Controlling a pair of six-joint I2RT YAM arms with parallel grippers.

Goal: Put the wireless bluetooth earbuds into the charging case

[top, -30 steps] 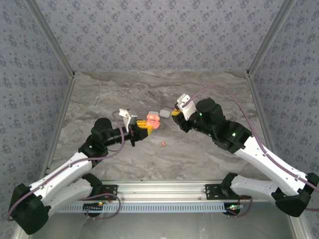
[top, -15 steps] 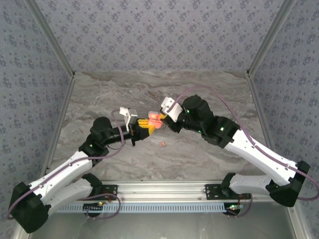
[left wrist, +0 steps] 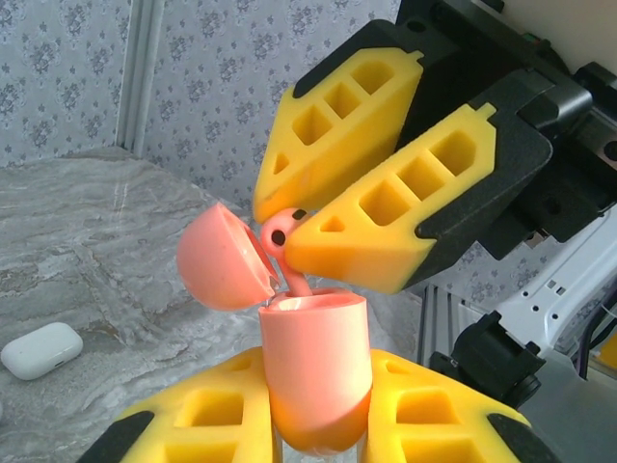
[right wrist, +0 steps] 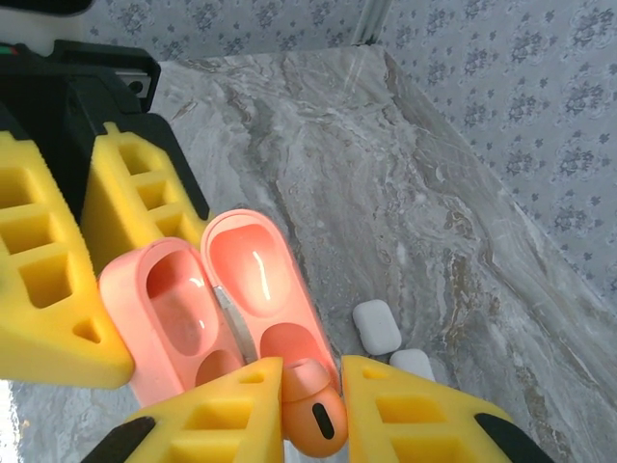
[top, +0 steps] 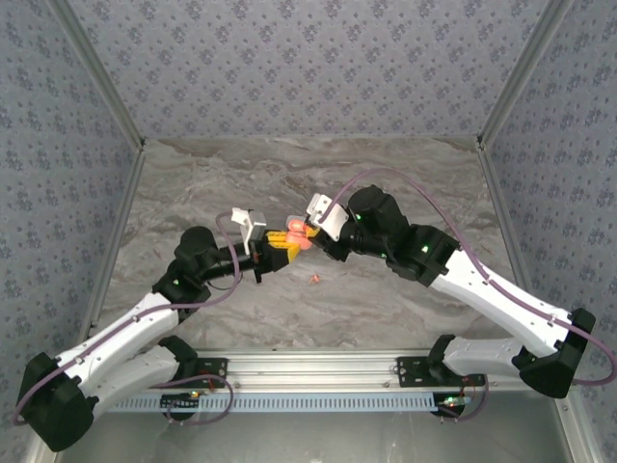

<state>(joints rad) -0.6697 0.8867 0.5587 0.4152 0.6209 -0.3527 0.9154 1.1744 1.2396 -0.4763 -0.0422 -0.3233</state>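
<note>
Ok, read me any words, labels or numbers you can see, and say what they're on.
None: no lettering shows on the salmon case, the earbud, the white case or the wallpaper, which carries only a flower pattern.

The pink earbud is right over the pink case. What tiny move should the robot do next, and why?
Probably ease the right tool straight down a little. It pinches the salmon earbud, whose stem tip sits at the mouth of the open case that the left tool grips; it looks lined up but not seated.
</note>
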